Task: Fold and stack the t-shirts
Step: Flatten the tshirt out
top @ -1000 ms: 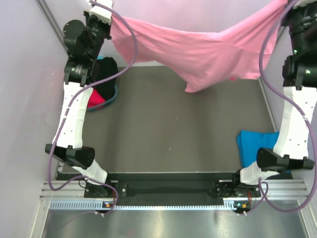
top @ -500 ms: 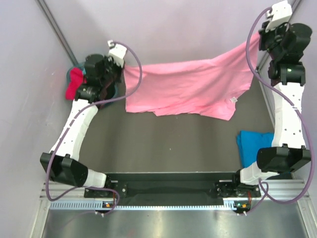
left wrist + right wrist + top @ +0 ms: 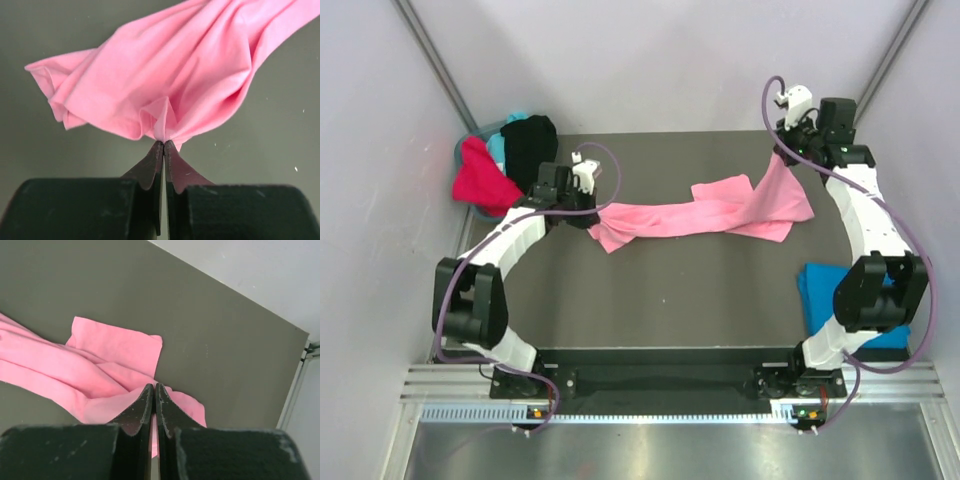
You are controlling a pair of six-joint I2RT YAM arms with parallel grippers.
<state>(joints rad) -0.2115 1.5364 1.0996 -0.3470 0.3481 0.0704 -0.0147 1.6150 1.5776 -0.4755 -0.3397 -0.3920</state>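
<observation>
The light pink t-shirt [image 3: 720, 212] lies on the dark table as a bunched strip stretched between my two grippers. My left gripper [image 3: 594, 208] is shut on its left end; in the left wrist view the fingertips [image 3: 163, 143] pinch a fold of pink cloth [image 3: 165, 70] just above the table. My right gripper [image 3: 783, 158] is shut on the shirt's right end, which rises from the table to it. In the right wrist view the closed tips [image 3: 153, 386] hold pink cloth [image 3: 95, 370], with a flat sleeve beyond. A folded bright blue t-shirt [image 3: 822, 292] lies at the right, partly behind the right arm.
A pile of red [image 3: 480, 180], teal [image 3: 498, 148] and black [image 3: 528, 140] t-shirts sits in a bin at the back left corner. Grey walls close in the left, back and right sides. The table's far edge [image 3: 235, 295] shows in the right wrist view.
Both arms have come down from high at the back. The pink t-shirt, hanging spread in the air before, now lies bunched on the table, still held at both ends.
</observation>
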